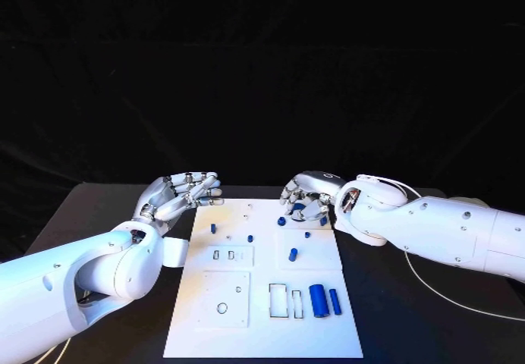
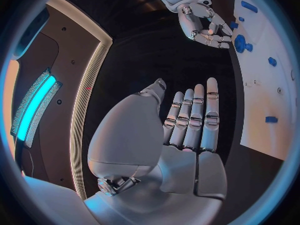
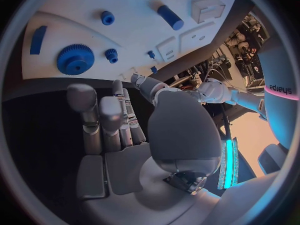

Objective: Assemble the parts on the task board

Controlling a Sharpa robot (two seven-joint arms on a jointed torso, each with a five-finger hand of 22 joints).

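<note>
I see the task board point(image 1: 219, 334), a flat matte white plate, lying in the middle of the black table point(image 1: 99, 205). My left hand point(image 1: 183, 193), silver and segmented, hovers at the board's far left corner with its fingers straight, side by side and holding nothing; the left wrist view shows the palm point(image 2: 187, 135) bare. My right hand point(image 1: 309, 199) hangs over the far edge of the board, fingers curved downward; in the right wrist view two fingers point(image 3: 103, 125) are bent and the hand is empty.

On the near part of the board I count two smooth blue cylinders point(image 1: 319, 300) lying side by side, the left one thicker, next to rectangular cut-outs point(image 1: 278, 299). A third cylinder point(image 1: 293, 255) lies mid-board. In the right wrist view I count one large toothed blue gear point(image 3: 75, 59), one small gear point(image 3: 111, 55), and a flat blue bar point(image 3: 37, 39).
</note>
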